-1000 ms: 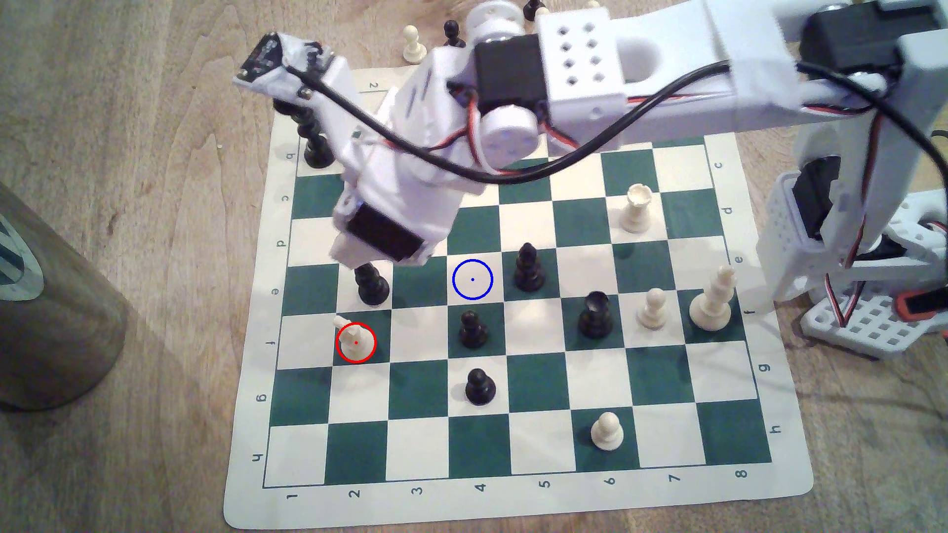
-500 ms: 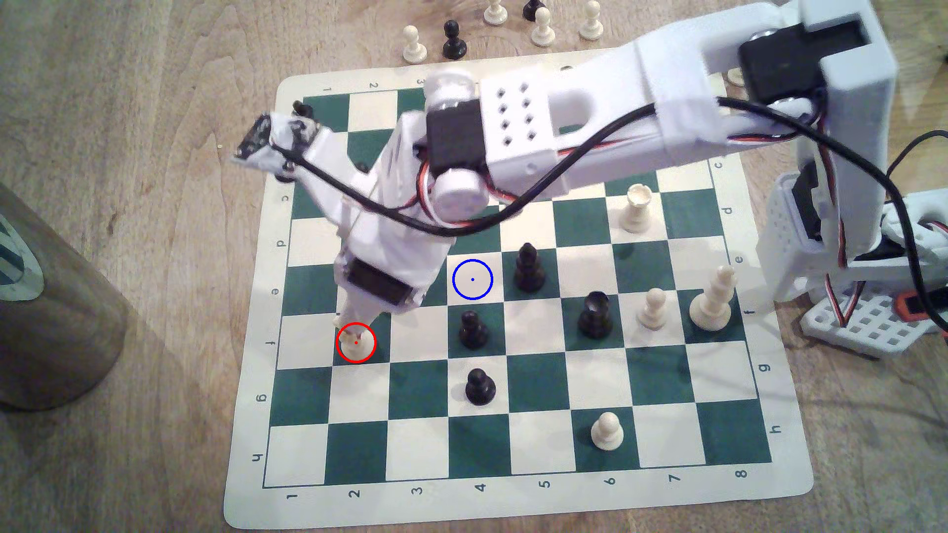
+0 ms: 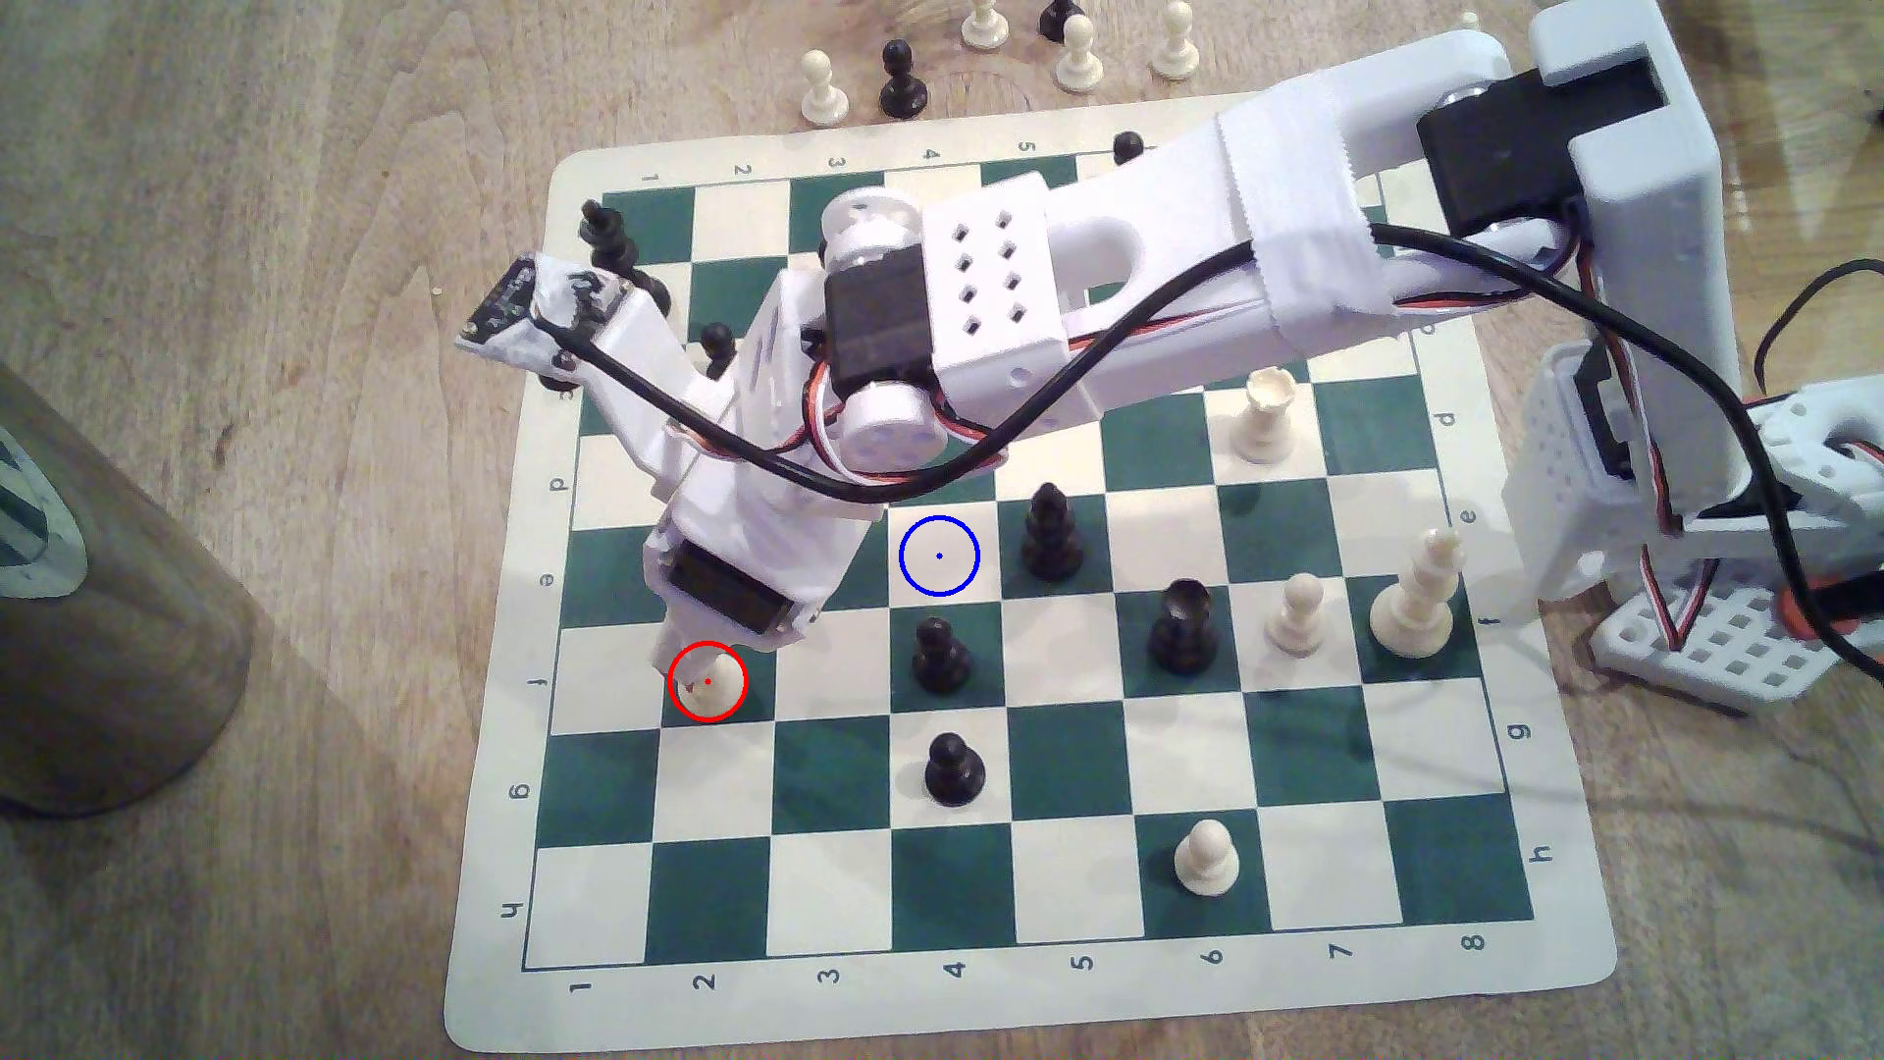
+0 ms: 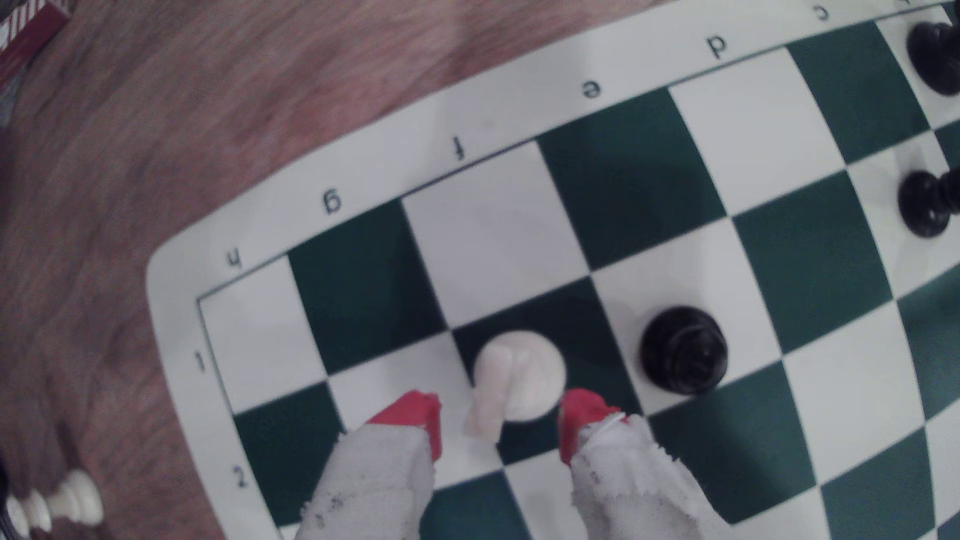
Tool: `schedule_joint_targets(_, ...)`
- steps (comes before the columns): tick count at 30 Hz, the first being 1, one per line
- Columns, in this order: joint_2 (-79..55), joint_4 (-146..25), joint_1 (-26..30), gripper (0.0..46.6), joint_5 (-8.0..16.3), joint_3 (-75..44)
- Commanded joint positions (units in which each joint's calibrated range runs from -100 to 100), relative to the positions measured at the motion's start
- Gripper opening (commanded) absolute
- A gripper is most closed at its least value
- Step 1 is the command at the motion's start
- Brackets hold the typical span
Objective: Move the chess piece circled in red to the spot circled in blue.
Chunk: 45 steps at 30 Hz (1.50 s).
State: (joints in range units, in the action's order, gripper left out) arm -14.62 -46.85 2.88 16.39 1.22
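We have the pincer (image 4: 501,431) spread open and holding nothing, its two red-tipped fingertips (image 4: 413,420) flanking the chess piece circled in red (image 3: 711,681), one to each side with a gap on both. In the wrist view the piece's head juts down the image into the gap between the fingers, and the piece sits roughly centred between them.

The piece stands upright on its green square near the board's (image 3: 1030,1004) 9 o'clock edge in the exterior view. The spot circled in blue (image 3: 939,555) lies toward 2 o'clock from it, two squares across and one up.

Risks as we judge them:
- If we close now, one finger may meet the jutting head before the other meets the body, twisting or tipping the piece instead of gripping it.
- If the tips sit too high, they may pinch only the head and the piece could slip out on the lift; we cannot tell their height above the board.
- The black piece (image 4: 683,350) on the neighbouring square is just beside one finger; a wide swing could knock it.
- On the way to the blue spot, a low carry could clip the black pawn (image 3: 938,657) just below it or the black bishop (image 3: 1050,535) at its 3 o'clock.
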Motion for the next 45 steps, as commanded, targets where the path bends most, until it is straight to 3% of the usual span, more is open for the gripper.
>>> schedule_joint_targets(1,0.3,1.1,0.0,12.3,0.9,-5.2)
schedule_joint_targets(20,-3.4,4.3,0.7,12.1,2.3,-6.8)
schedule_joint_targets(22,-3.5,4.3,0.8,11.0,2.3,-6.8)
schedule_joint_targets(26,-3.6,4.3,1.0,1.0,2.2,-6.9)
schedule_joint_targets(27,-3.7,4.3,1.0,0.3,2.2,-6.9)
schedule_joint_targets(37,-2.0,3.9,1.1,0.3,2.2,-6.9)
schedule_joint_targets(45,11.3,-1.3,1.2,0.3,1.9,-6.9)
